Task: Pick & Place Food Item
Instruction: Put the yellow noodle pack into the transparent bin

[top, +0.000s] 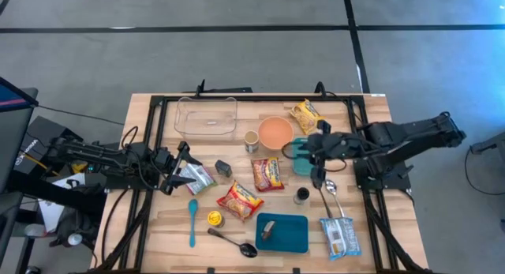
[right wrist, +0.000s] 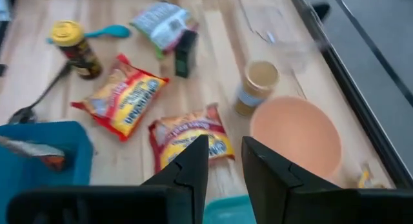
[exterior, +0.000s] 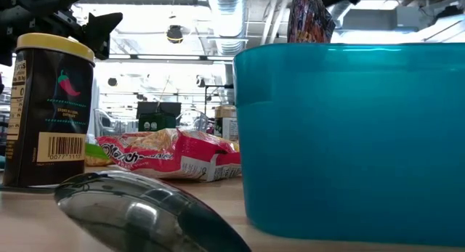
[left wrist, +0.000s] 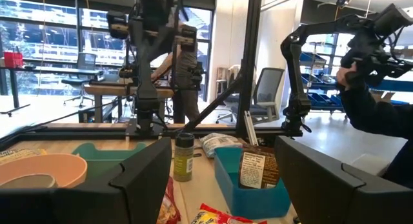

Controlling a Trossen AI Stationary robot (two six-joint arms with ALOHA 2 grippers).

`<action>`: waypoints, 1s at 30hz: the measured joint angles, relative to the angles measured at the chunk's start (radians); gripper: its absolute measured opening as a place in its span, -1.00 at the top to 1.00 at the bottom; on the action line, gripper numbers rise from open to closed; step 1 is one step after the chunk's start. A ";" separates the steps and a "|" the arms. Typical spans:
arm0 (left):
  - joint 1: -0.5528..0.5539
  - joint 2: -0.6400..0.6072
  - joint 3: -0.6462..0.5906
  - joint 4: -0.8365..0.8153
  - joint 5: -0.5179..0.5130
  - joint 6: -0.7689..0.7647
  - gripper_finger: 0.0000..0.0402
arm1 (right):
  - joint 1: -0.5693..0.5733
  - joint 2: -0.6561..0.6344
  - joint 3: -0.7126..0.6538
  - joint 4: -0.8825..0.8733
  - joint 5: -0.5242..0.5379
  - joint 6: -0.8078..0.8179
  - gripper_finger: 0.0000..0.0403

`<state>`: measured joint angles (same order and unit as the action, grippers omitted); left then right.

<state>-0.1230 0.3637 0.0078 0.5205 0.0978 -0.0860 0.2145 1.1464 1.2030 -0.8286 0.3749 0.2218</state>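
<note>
An open-plan robotics lab or workshop: bare concrete floor around the wooden table, exposed ceiling ducts at the low view's top, office chairs and desks mid-frame, big windows upper left.

red noodle packet lying flat, table centre

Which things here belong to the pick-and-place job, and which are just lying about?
Job, likely: left gripper, open by foil pouch; right gripper; ramen packets; teal bin.
Lying about: blue spoon, metal spoon, orange bowl, spice jar, clear tray.
</note>
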 joint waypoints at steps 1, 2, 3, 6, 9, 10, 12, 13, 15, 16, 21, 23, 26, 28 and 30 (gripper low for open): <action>0.000 0.000 0.000 0.000 0.000 0.000 -0.35 | -0.010 -0.001 0.000 -0.005 0.002 0.010 0.57; 0.000 0.000 0.000 0.000 0.000 0.000 -0.35 | -0.020 -0.002 0.000 -0.011 0.009 0.018 0.57; 0.000 0.000 0.000 0.000 0.000 0.000 -0.35 | -0.029 -0.002 0.000 -0.014 0.018 0.026 0.57; 0.000 0.000 0.000 0.000 0.000 0.000 -0.35 | -0.057 -0.002 0.000 -0.033 0.027 0.047 0.57; 0.000 0.000 0.000 0.000 0.000 0.000 -0.35 | -0.082 -0.002 0.000 -0.047 0.027 0.059 0.57; 0.000 0.000 0.000 0.000 0.000 0.000 -0.35 | -0.091 -0.002 0.000 -0.052 0.027 0.060 0.57; 0.000 0.000 0.000 0.000 0.000 0.000 -0.35 | -0.107 -0.002 0.000 -0.062 0.032 0.060 0.57; 0.000 0.000 0.000 0.000 0.000 0.000 -0.35 | -0.115 -0.002 0.000 -0.065 0.041 0.060 0.57; 0.000 0.000 0.000 0.000 0.000 0.000 -0.35 | -0.129 -0.002 0.000 -0.062 0.068 0.059 0.57; 0.000 0.000 0.000 0.000 0.000 0.000 -0.35 | -0.137 -0.002 0.000 -0.062 0.085 0.059 0.57; 0.000 0.000 0.000 0.000 0.000 0.000 -0.35 | -0.183 -0.003 -0.023 0.000 0.109 0.052 0.57; 0.000 0.000 0.000 0.000 0.000 0.000 -0.35 | -0.198 -0.009 -0.066 0.073 0.089 0.029 0.57; 0.000 0.000 0.000 0.000 0.000 0.000 -0.35 | -0.222 -0.017 -0.117 0.155 0.005 -0.005 0.57; 0.000 0.000 0.000 0.000 0.000 0.000 -0.35 | -0.235 -0.016 -0.146 0.181 -0.046 -0.013 0.57; 0.000 0.000 0.000 0.000 0.000 0.000 -0.35 | -0.246 -0.014 -0.151 0.181 -0.062 -0.012 0.57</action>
<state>-0.1230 0.3641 0.0078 0.5205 0.0978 -0.0863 -0.0312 1.1327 1.0519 -0.6476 0.3130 0.2095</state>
